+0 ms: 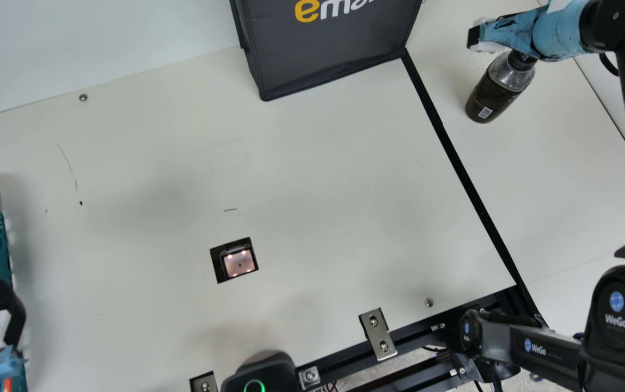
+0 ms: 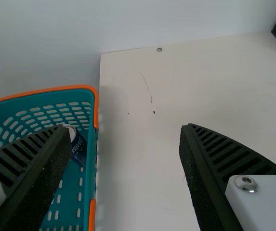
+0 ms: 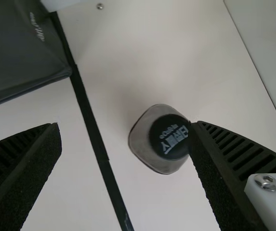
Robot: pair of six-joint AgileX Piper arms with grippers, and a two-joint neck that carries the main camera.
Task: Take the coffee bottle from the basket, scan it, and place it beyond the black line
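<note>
Right claw (image 3: 124, 126), spread wide, hangs above the coffee bottle (image 3: 169, 137) standing beyond the black line (image 3: 93, 127); placing looks done, so next calls for lifting clear without nudging it.

The black ribbed jaws of the right gripper (image 1: 478, 41) stand wide apart. Between their tips, much nearer one, a squarish clear coffee bottle (image 3: 140, 137) shows from above, its round black cap (image 3: 166, 137) printed in white, on the cream desk (image 3: 176, 57). A straight black line (image 3: 92, 125) separates it from a dark grey fabric box (image 3: 22, 57), whose corner lies by the line. A small metal screw (image 3: 99, 6) sits in the desk.
</note>
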